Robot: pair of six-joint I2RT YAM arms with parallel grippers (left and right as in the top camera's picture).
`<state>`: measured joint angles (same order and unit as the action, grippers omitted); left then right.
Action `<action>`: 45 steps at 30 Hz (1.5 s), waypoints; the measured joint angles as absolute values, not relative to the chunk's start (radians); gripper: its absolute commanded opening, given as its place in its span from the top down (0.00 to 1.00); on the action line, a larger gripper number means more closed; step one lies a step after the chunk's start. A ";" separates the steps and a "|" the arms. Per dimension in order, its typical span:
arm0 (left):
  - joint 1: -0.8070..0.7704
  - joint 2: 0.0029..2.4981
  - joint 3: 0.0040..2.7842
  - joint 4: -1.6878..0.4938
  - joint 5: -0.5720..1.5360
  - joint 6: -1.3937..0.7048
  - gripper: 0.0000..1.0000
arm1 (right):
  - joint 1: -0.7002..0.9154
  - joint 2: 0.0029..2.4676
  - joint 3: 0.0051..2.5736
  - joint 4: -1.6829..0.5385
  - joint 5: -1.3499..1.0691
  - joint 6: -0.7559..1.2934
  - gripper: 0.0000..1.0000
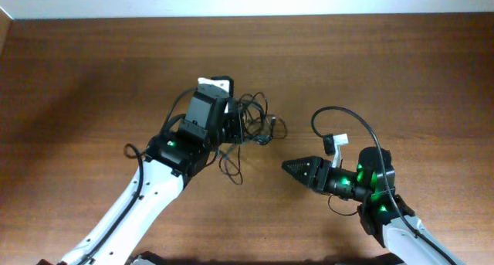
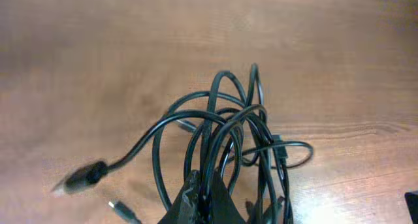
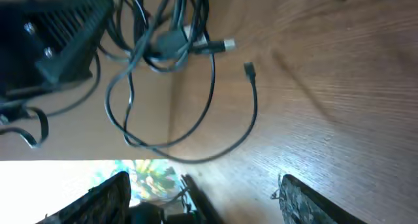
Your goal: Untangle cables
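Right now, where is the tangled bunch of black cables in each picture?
Overhead: the cables sit mid-table, just left of centre.
Left wrist: the cables fill the lower middle.
Right wrist: the cables hang along the top edge, left of middle.
Shared landmark: the brown wooden table under them.

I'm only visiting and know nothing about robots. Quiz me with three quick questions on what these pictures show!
1. True or false: the left gripper is shut on the tangled cables.
2. The right gripper is: A) open, holding nothing; B) shut on a plug; C) out of sight.
3. What colour are the cables?
Key: 1 true; 2 A; 3 black.
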<state>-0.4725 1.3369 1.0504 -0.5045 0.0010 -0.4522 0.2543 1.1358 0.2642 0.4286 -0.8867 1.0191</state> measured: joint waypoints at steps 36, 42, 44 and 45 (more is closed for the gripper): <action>-0.187 1.247 1.045 -0.756 0.224 -0.384 1.00 | 0.525 1.015 0.292 0.274 -0.097 0.968 0.92; -0.192 1.247 1.045 -0.759 0.029 -0.749 0.93 | 0.527 1.002 0.302 0.087 -0.079 0.942 0.92; -0.138 1.243 1.045 -0.744 -0.175 -0.772 0.97 | 0.513 1.005 0.275 -0.001 -0.004 0.937 0.89; -0.123 1.242 1.045 -0.744 -0.217 -0.778 0.99 | 0.513 1.005 0.274 -0.004 0.006 0.936 0.89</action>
<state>-0.1234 1.2423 1.0447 -0.7441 -0.2173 -0.7784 0.5129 1.0054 0.2737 -0.0040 0.0059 0.9360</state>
